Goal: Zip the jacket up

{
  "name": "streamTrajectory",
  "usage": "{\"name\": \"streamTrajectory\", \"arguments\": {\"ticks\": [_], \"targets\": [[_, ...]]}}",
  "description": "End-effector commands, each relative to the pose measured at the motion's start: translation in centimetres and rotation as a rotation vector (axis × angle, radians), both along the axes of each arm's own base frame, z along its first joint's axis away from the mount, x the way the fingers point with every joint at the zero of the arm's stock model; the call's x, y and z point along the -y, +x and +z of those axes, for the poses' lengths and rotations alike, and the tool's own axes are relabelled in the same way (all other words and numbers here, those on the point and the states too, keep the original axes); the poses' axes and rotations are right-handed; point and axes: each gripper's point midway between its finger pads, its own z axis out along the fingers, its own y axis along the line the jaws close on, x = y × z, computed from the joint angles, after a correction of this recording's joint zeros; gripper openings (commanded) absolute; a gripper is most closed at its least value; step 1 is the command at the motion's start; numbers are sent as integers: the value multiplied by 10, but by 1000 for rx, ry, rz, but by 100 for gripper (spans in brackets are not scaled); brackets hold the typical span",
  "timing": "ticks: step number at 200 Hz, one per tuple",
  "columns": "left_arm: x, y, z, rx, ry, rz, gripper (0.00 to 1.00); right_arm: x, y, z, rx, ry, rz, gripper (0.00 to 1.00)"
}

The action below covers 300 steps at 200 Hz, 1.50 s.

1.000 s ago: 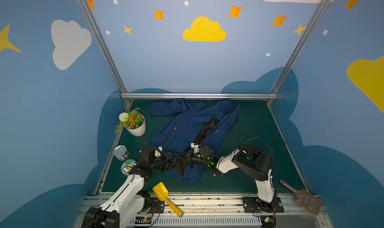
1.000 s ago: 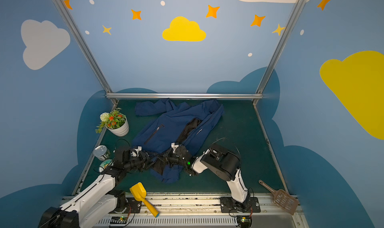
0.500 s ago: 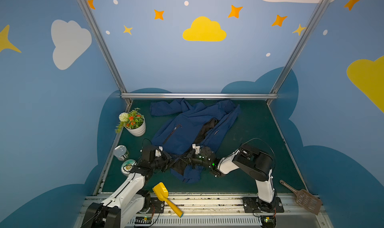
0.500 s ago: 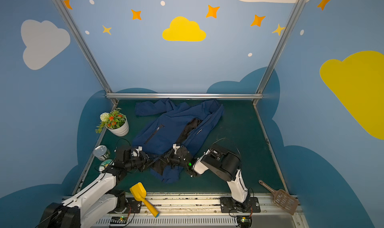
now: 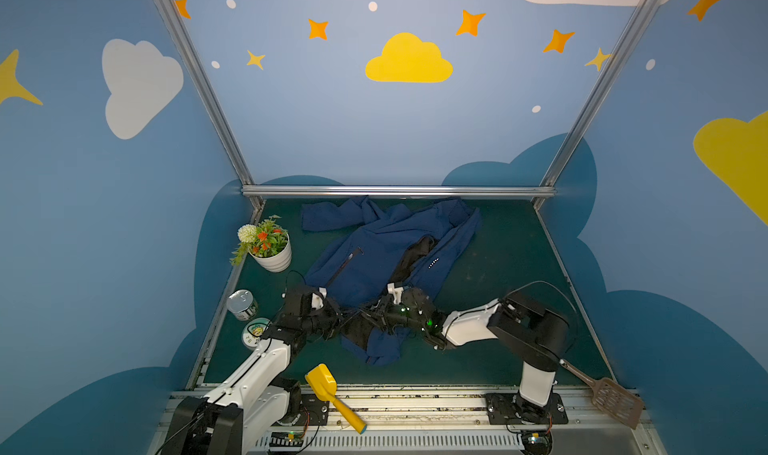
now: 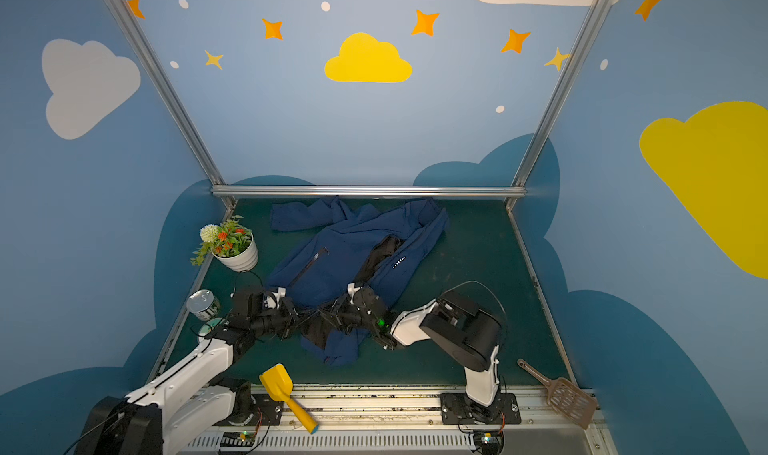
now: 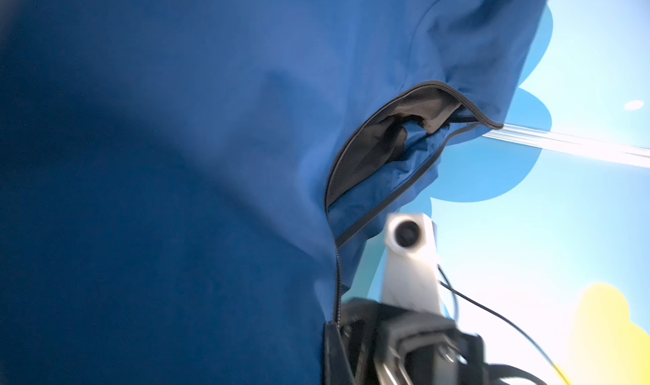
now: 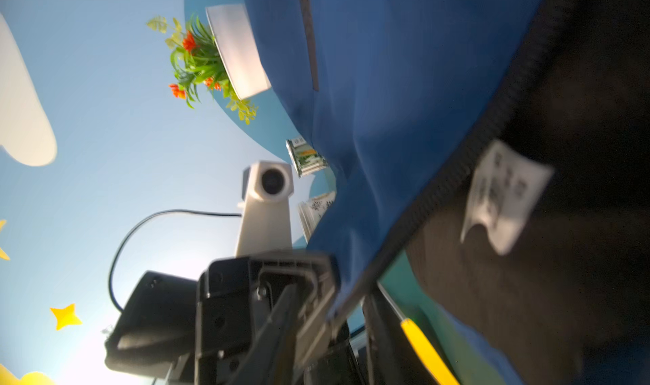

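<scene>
1. The jacket point(image 5: 374, 262) was found spread on the green table point(image 5: 498, 266), with its hood end toward the back rail point(image 5: 399, 191) and its hem toward the arms. Its front lay parted, so that black lining point(image 5: 415, 252) was exposed between the blue panels.
2. The left gripper point(image 5: 337, 316) was seen closed on the jacket near the hem. In the right wrist view a toothed zipper edge point(image 8: 453, 165) was shown running down into its black jaws. This hold was judged to be an anchor, so that the thin cloth would be tensioned rather than dragged when the slider is pulled.
3. The right gripper point(image 5: 372, 314) was placed just beside the left one, over the same bunched hem. Whether its fingers were parted or closed on anything could not be told – they were blurred in the left wrist view and hidden in both top views.
4. Both grippers were found low and close together, probably because the zipper starts at the hem, where its two halves must be mated before any pull.
5. In the left wrist view the front opening point(image 7: 387, 147) was seen gaping above a dark zipper line point(image 7: 337, 277). Whether that lower stretch was joined could not be settled, so the task was judged to be at an early stage.
6. The flower pot point(image 5: 272, 257), can point(image 5: 242, 305) and yellow scoop point(image 5: 328, 390) were seen at the table's margins, off the zipper line – no obstruction was expected from them.
</scene>
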Motion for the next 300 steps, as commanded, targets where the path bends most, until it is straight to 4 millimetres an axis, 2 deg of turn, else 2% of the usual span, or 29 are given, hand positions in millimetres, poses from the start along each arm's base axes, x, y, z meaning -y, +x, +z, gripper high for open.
{"name": "streamTrajectory", "arguments": {"ticks": [1,13,27,34,63,84,99,136,165,209,271,300], "targets": [[-1,4,8,53,45,-27,3,32,-14,-14,-47,-277,7,42],[-2,5,10,71,57,-26,3,49,-23,-8,-64,-420,-1,45],[-2,6,10,85,67,-31,3,62,-35,2,-72,-542,-14,61],[-1,6,10,93,70,-34,3,64,-40,8,-86,-576,-20,65],[-2,6,12,109,78,-33,3,56,-63,5,-182,-709,19,65],[-4,4,12,114,88,-27,3,71,-81,-6,-288,-913,13,63],[-4,2,11,112,86,-25,3,72,-89,-11,-329,-991,40,61],[-5,-2,7,105,85,-20,3,70,-97,-31,-364,-1020,36,63],[-7,-4,4,102,90,-11,3,60,-99,-46,-380,-977,67,66],[-5,-6,5,100,77,-16,3,47,-97,-49,-360,-956,119,80],[-8,-8,5,100,88,-9,3,25,-91,-59,-349,-915,172,81],[-9,-9,5,99,92,-4,3,25,-93,-66,-381,-926,180,81]]}}
